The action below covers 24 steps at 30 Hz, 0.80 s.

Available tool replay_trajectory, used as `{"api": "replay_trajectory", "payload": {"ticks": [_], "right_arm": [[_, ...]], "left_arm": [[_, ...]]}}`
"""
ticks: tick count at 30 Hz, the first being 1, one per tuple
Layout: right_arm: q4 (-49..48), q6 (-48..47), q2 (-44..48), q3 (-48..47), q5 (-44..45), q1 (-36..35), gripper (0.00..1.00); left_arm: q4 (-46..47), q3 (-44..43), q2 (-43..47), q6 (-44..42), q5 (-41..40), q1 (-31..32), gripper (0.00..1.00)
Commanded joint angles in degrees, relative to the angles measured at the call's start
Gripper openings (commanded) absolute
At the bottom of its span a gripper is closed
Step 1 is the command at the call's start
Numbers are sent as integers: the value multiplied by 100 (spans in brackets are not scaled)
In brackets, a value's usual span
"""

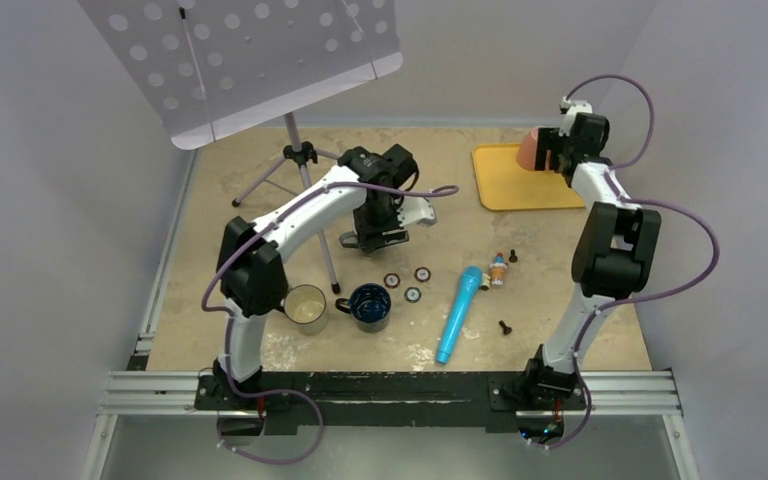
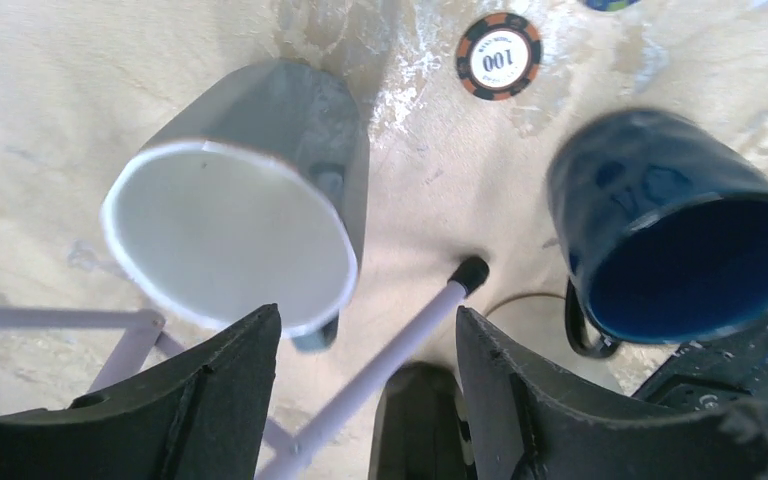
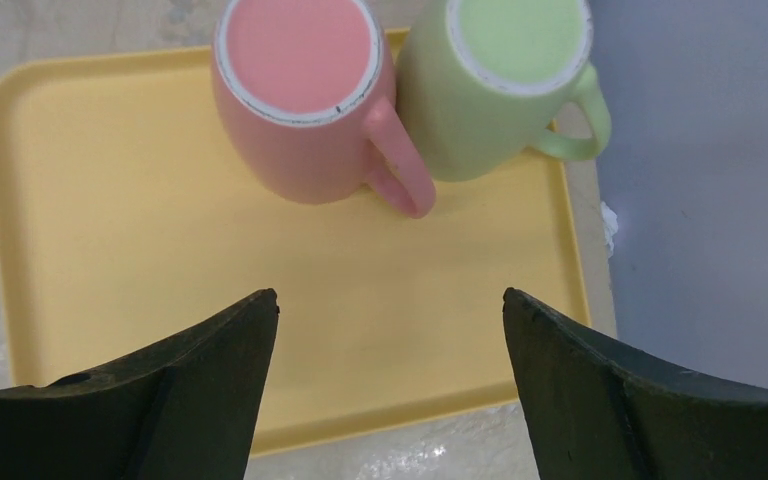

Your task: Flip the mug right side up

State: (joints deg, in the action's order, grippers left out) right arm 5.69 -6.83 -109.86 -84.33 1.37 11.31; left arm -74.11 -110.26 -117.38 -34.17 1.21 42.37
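The right tool [image 3: 390,300] is spread wide and grips nothing. It hangs over a yellow tray [image 3: 110,220] at the far right of the bench [image 1: 220,180]. A pink mug [image 3: 300,100] and a green mug [image 3: 500,90] stand side by side on the tray, both base up. The left tool [image 2: 365,315] is also spread and empty, above a white mug [image 2: 230,230] and a blue mug [image 2: 670,230], both mouth up, with a stand leg [image 2: 400,340] between them.
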Motion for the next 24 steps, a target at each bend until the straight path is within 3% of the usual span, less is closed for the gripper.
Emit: {"api": "replay_trajectory", "payload": {"ticks": [1, 9, 16, 20, 24], "right_arm": [[229, -999, -426, -591, -10, -40, 83], [522, -1864, -1322, -1590, 246, -41, 73], [992, -2253, -1932, -2410, -282, -51, 67], [1448, -2412, -2112, -2773, -641, -100, 45], [1449, -2507, -1861, -2487, -1216, -152, 37]], "left_arm": [[-202, -86, 1108, -163, 604, -27, 69], [359, 1587, 2741, -191, 928, -26, 69], [556, 1939, 3087, -99, 643, -27, 69], [696, 1964, 3081, -151, 378, -25, 69], [687, 1947, 3055, -158, 424, -27, 69]]}}
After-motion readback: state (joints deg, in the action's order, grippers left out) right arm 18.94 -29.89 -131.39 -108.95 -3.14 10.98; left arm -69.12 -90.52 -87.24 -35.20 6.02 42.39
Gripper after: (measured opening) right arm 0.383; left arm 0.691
